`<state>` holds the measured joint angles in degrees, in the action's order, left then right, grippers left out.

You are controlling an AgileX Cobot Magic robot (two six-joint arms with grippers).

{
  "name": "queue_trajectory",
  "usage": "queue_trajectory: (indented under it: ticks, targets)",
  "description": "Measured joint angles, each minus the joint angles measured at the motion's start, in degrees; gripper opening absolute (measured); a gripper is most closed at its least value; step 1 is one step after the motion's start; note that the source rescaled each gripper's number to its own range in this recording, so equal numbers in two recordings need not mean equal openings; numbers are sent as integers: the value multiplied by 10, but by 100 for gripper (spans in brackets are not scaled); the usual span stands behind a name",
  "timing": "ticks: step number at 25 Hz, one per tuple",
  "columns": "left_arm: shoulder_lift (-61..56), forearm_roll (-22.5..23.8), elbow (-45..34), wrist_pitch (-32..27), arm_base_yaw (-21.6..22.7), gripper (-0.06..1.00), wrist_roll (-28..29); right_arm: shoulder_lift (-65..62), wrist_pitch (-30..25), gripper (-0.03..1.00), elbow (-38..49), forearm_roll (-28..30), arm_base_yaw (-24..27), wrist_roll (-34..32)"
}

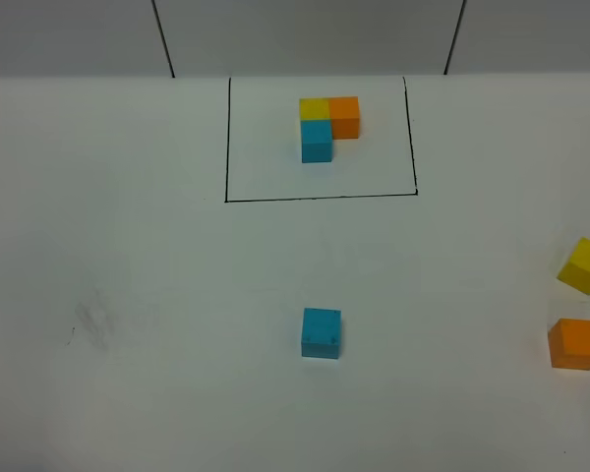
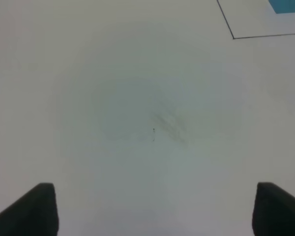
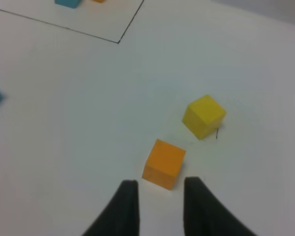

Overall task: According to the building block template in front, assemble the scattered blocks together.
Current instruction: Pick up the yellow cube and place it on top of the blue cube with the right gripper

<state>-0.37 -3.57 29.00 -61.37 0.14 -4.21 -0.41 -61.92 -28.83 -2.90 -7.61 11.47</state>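
The building block template [image 1: 328, 126] is an L of yellow, orange and cyan cubes inside a black drawn rectangle [image 1: 320, 198] at the far middle. The scattered blocks: the cyan cube [image 1: 321, 332] lies near the centre front, the yellow cube [image 1: 583, 265] and the orange cube [image 1: 575, 343] at the right edge. No gripper shows in the exterior high view. My right gripper [image 3: 161, 184] is narrowly open and empty, just short of the orange cube [image 3: 164, 162], with the yellow cube [image 3: 203, 116] beyond. My left gripper [image 2: 155, 189] is wide open over bare table.
The white table [image 1: 157, 393] has a faint grey smudge [image 1: 90, 320] at the left, also under my left gripper [image 2: 169, 125]. A corner of the black frame [image 2: 233, 38] shows in the left wrist view. A grey wall with two dark lines stands behind the table.
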Motion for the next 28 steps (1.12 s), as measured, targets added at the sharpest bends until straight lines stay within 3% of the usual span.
queue_trajectory:
  ticks: [21,25,28]
  targets:
    - [0,0,0,0,0,68,0,0,3,0,0,22,-10,-44]
    - [0,0,0,0,0,68,0,28,11,2,-5,70,-6,-133]
    - [0,0,0,1,0,68,0,97,64,10,-22,92,3,-218]
